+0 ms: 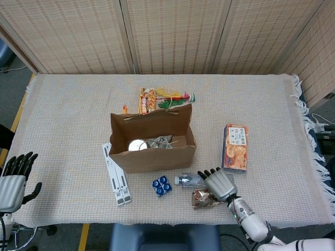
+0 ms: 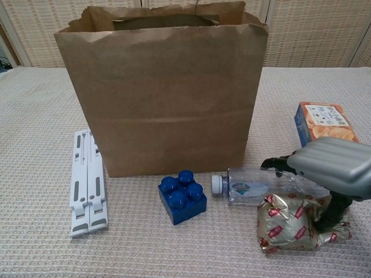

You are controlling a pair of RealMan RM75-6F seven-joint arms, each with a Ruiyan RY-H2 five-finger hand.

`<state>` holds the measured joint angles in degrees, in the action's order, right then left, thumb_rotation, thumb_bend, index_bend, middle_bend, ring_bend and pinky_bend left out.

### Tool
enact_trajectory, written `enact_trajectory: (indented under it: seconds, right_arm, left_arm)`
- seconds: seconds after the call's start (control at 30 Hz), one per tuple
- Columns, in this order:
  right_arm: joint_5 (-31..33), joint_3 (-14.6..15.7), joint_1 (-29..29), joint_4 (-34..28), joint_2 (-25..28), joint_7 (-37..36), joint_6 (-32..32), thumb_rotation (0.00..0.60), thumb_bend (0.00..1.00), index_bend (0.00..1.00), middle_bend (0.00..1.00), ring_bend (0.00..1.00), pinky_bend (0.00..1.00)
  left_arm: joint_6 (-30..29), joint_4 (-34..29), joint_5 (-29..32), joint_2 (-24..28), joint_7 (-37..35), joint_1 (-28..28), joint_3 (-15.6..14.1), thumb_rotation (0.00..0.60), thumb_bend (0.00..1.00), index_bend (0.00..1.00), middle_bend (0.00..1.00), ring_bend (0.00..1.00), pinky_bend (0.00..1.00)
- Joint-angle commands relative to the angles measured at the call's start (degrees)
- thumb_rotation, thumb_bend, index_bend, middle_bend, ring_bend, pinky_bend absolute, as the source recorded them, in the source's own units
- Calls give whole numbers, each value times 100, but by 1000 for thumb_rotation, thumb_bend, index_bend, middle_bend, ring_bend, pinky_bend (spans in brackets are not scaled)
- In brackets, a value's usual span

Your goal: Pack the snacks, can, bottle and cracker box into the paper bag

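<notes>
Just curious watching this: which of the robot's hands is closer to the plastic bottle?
The right hand sits over the bottle; the left hand hangs far off by the table's left edge.

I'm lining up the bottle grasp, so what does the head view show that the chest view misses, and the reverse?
Only the head view shows the left hand idle off the table's edge, the can inside the paper bag, and snacks behind it. Both views show the bottle cap sideways, pointing towards the blue block. Both show the right hand over the bottle and foil snack, beside the cracker box.
</notes>
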<state>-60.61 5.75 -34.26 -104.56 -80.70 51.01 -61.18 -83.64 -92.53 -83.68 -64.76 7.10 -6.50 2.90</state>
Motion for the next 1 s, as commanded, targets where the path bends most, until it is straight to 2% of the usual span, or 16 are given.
enact_trajectory:
  seconds: [0.03, 0.57, 0.73, 0.87, 0.93, 1.0]
  right_arm:
    - [-167, -4, 60, -80, 159, -187, -106, 600, 363, 462, 581, 648, 791]
    - [-1307, -416, 425, -1074, 1646, -1787, -822, 600, 373, 467, 587, 648, 792]
    - [-1852, -750, 534, -1444, 2133, -2374, -1271, 600, 372, 467, 587, 648, 792]
    - [-1922, -885, 539, -1574, 2263, -2505, -1373, 600, 372, 467, 587, 648, 792]
    - [-1956, -1178, 501, -1830, 2467, -2647, -1538, 600, 373, 467, 587, 648, 791]
    - [-1823, -1735, 274, -2120, 2669, -2528, -1691, 600, 373, 466, 587, 648, 791]
  left_arm:
    - [-3, -1, 3, -4, 7, 2, 1, 600, 379, 29, 0, 0, 0]
    - [-20, -14, 15, -18, 54, 8, 8, 600, 379, 30, 0, 0, 0]
    - [-24, -9, 18, -28, 72, 8, 11, 600, 380, 29, 0, 0, 0]
    - [-25, -10, 18, -29, 74, 9, 11, 600, 379, 30, 0, 0, 0]
    - [-25, -14, 19, -27, 74, 9, 11, 600, 379, 29, 0, 0, 0]
    - [-21, -14, 18, -25, 67, 8, 10, 600, 380, 29, 0, 0, 0]
